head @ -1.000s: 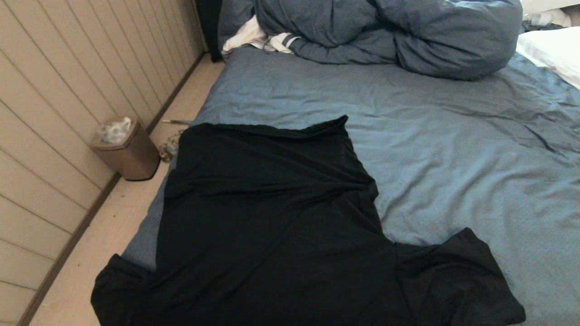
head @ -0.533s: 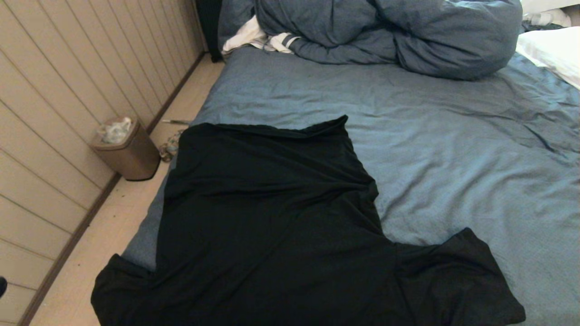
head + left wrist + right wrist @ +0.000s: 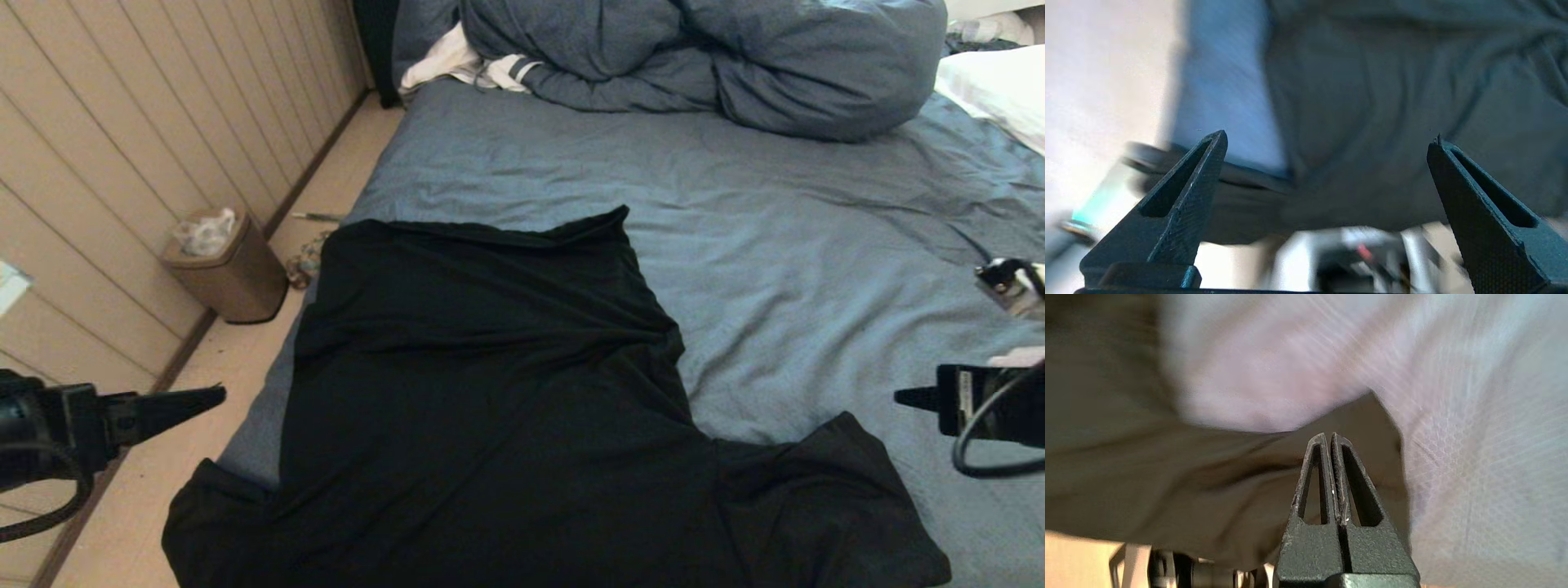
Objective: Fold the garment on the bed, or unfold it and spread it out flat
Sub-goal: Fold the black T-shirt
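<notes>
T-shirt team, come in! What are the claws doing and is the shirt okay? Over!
Left claw open, right claw shut, both empty above the bed. Black T-shirt lies spread, one sleeve off the edge. Nothing in the way.

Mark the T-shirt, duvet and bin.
T-shirt (image 3: 490, 384): head view, middle of the body.
Duvet (image 3: 735, 57): head view, bunched bulk.
Bin (image 3: 233, 282): head view, front wall.

Left pincer (image 3: 216, 396) agape, right pincer (image 3: 902, 398) closed
</notes>
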Motion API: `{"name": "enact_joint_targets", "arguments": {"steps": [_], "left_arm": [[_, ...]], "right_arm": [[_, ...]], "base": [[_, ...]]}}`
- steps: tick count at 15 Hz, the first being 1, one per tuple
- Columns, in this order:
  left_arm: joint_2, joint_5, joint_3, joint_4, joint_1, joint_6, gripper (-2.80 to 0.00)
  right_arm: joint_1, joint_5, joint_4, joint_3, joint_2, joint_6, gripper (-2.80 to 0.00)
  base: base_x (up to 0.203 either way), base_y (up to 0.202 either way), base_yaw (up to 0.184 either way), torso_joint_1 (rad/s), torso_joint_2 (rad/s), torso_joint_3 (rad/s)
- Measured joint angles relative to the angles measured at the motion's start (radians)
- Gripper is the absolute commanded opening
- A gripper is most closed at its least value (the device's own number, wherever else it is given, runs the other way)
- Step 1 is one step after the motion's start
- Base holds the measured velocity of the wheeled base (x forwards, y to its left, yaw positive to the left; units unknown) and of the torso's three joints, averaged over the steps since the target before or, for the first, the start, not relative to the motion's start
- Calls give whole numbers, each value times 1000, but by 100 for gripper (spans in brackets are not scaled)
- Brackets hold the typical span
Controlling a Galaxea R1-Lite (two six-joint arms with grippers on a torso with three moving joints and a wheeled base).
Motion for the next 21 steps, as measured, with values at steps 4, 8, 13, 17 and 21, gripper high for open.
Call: {"name": "enact_joint_targets", "arguments": {"steps": [4, 8, 13, 17, 21], "left_arm": [[124, -24, -13, -11, -14, -34, 0], [172, -24, -11, -15, -45, -44, 0], [196, -22, -11, -14, -70, -55, 0], [194, -17, -9, -14, -83, -61, 0], [190, -17, -7, -14, -84, -62, 0]], "right_arm": [[-152, 96, 70, -10, 204, -197, 0], [-219, 106, 67, 46, 276, -301, 0], [-243, 211, 63, 106, 320, -292, 0], [-242, 226, 24, 128, 354, -290, -280], [-246, 226, 17, 124, 344, -293, -280]], "base": [[0, 0, 0, 0, 0, 0], [0, 0, 0, 0, 0, 0], [0, 0, 0, 0, 0, 0], [0, 0, 0, 0, 0, 0], [0, 0, 0, 0, 0, 0]]}}
